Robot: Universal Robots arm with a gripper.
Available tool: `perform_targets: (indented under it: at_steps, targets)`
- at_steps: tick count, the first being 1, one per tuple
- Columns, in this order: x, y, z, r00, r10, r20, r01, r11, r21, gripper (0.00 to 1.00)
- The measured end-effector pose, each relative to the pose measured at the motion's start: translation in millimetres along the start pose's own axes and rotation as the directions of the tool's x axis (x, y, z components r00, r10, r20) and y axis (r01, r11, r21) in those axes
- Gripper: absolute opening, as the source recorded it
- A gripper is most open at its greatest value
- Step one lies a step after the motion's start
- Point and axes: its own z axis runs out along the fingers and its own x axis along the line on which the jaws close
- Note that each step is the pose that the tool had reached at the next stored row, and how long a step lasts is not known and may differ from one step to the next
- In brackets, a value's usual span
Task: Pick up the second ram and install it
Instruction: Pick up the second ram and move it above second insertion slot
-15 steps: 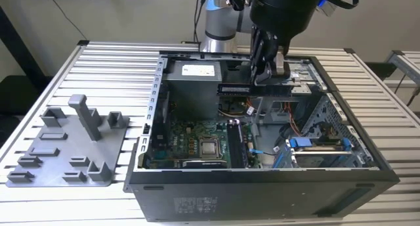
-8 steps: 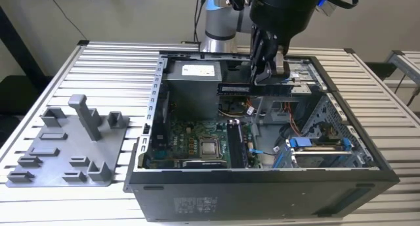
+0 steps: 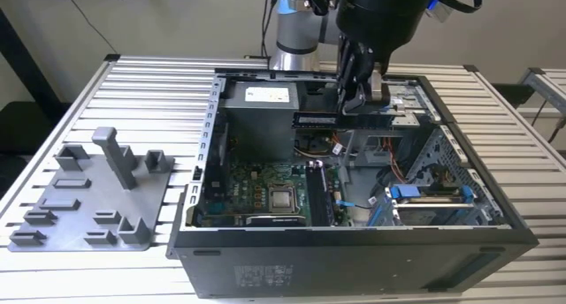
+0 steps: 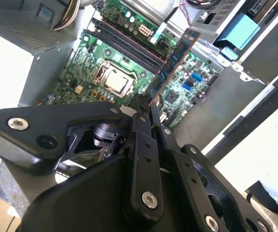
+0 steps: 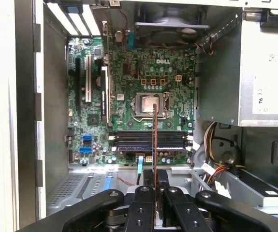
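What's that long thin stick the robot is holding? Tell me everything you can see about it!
The ram is a long, flat, narrow card, dark with a pale label in the exterior view. In the second wrist view the ram looks bluish with a coppery edge. The gripper is shut near the middle; both ends stick out free. It hangs roughly level over the open case, above the green board, not in any slot.

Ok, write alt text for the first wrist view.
The gripper holds the ram edge-on over the motherboard inside an open computer case, the stick running across the memory slots in the picture. A grey power supply and a fan border the board.
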Motion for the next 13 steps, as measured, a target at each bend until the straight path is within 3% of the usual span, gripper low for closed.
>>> perform_targets:
  at_steps: [13]
  targets:
    - [-1.1,0.0,2.0,1.0,0.0,0.0048,0.0,1.0,-0.0002,0.14]
